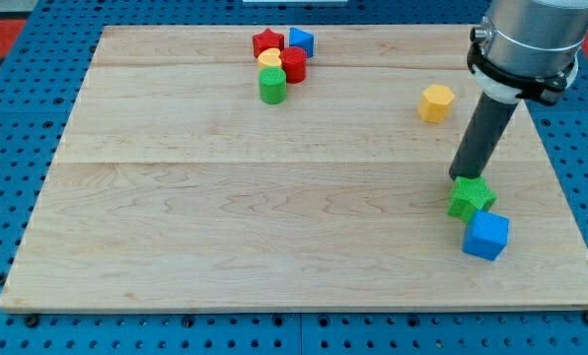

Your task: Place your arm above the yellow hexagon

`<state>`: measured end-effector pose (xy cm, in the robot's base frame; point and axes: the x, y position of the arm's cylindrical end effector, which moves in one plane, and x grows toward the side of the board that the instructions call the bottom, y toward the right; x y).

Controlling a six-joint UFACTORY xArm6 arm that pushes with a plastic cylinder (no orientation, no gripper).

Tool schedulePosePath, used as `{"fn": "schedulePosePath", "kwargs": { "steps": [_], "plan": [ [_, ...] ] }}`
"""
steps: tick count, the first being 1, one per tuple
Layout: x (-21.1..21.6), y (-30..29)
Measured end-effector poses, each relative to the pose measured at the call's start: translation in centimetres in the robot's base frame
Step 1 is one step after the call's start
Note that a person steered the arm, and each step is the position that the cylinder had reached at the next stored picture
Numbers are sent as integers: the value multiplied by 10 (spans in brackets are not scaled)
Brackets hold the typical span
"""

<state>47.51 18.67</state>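
The wooden board (274, 217) fills most of the view, lying on a blue pegboard surface (8, 118). The arm's grey housing (531, 39) comes in at about 1 o'clock, and the dark rod (483, 133) slants down from it. This arm carries no pincer, so there is no opening or closing to tell; my tip (457, 177) rests right at the upper edge of the green star (471, 198), at roughly 4 o'clock on the board.

The blue cube (486, 236) sits just beside the green star, at its 5 o'clock, the two touching or nearly so. The yellow hexagon (436, 103) lies at about 2 o'clock on the board, well apart from my tip, at the tip's 12 o'clock.

At the board's 12 o'clock, a cluster sits packed together: the red star (266, 41), the blue block (301, 41), the red cylinder (294, 64), the yellow block (270, 59) partly hidden between them, and the green cylinder (272, 87) at the cluster's 6 o'clock.
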Motion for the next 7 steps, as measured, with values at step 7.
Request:
{"fn": "schedulePosePath", "kwargs": {
  "steps": [7],
  "plan": [
    [-187,45]
  ]
}}
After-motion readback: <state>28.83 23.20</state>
